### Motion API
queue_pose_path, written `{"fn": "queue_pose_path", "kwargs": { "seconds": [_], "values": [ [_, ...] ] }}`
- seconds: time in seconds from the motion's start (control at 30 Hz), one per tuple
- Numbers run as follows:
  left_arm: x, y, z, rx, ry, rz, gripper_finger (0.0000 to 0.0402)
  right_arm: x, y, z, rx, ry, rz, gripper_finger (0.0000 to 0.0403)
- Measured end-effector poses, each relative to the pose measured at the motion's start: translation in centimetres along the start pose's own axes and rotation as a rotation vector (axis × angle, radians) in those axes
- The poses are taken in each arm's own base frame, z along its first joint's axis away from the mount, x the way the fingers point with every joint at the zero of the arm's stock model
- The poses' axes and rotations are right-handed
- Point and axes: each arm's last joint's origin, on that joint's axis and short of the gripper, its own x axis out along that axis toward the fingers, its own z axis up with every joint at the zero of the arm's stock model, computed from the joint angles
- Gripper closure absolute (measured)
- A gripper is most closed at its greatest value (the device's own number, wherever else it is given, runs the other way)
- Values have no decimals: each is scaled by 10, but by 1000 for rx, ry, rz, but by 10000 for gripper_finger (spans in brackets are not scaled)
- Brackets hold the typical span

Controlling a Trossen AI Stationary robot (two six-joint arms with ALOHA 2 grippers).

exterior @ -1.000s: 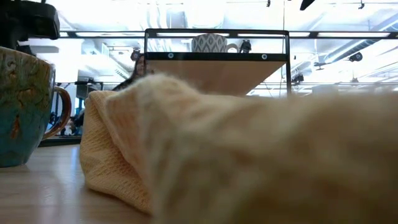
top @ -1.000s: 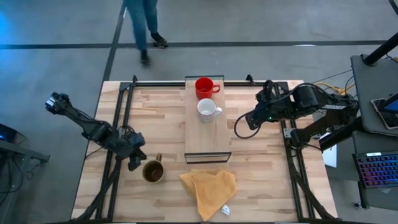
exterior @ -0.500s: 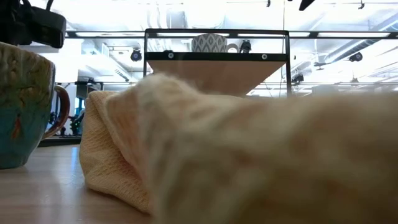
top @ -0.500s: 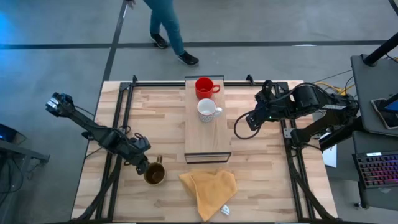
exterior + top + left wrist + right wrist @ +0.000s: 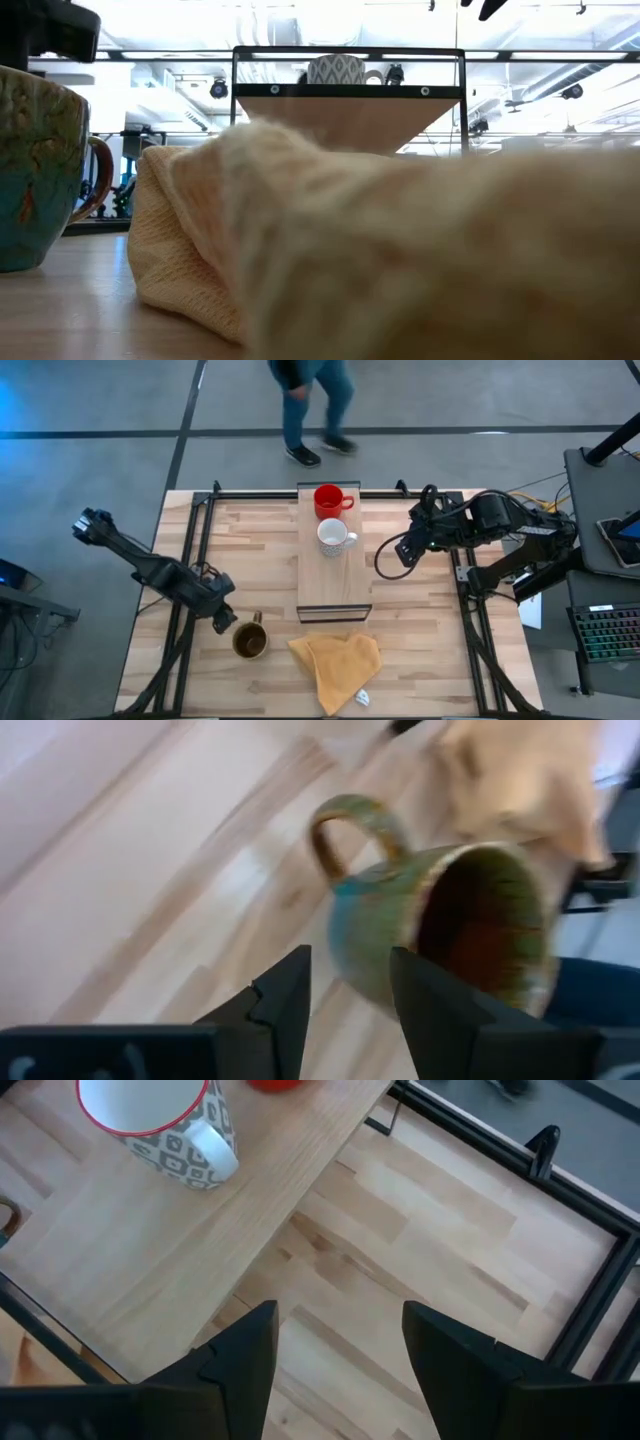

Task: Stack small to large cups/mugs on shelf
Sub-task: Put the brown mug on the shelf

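The brown mug (image 5: pixel 249 641), teal-and-brown glazed with a dark inside (image 5: pixel 440 920), stands upright on the tabletop near the front left, its handle toward the far edge. My left gripper (image 5: pixel 222 622) is open just left of it, its fingertips (image 5: pixel 345 1010) close to the mug's wall; I see no touch. The red mug (image 5: pixel 328 500) and the white patterned mug (image 5: pixel 334 537) stand upright on the shelf (image 5: pixel 335 585). My right gripper (image 5: pixel 414 534) is open and empty over the tabletop just right of the shelf (image 5: pixel 180 1230).
A crumpled yellow cloth (image 5: pixel 335 665) lies at the table's near edge below the shelf and fills most of the low view (image 5: pixel 380 250). Dark metal rails (image 5: pixel 195 560) run along both table sides. A person (image 5: pixel 310 400) walks beyond the far edge.
My left gripper has gone a little toward the brown mug and the near edge, then drawn back slightly. The person beyond the far edge has walked toward the right.
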Motion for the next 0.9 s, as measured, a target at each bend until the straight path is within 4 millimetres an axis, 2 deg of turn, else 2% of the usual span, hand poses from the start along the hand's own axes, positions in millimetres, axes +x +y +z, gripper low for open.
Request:
{"fn": "queue_pose_path", "kwargs": {
  "seconds": [0.23, 0.47, 0.6, 0.9],
  "values": [
    [-16, -11, 4, -27, -6, -112, 276, 0, 0, 0, -3, 0, 0, 195],
    [11, -21, -2, -9, 136, -16, 276, 0, 0, 0, -4, 0, 0, 195],
    [14, -32, 1, 3, 131, -4, 276, 0, 0, 0, -17, 0, 0, 195],
    [29, -38, 0, -2, 141, 33, 276, 0, 0, 0, -30, 0, 0, 195]
  ]
}}
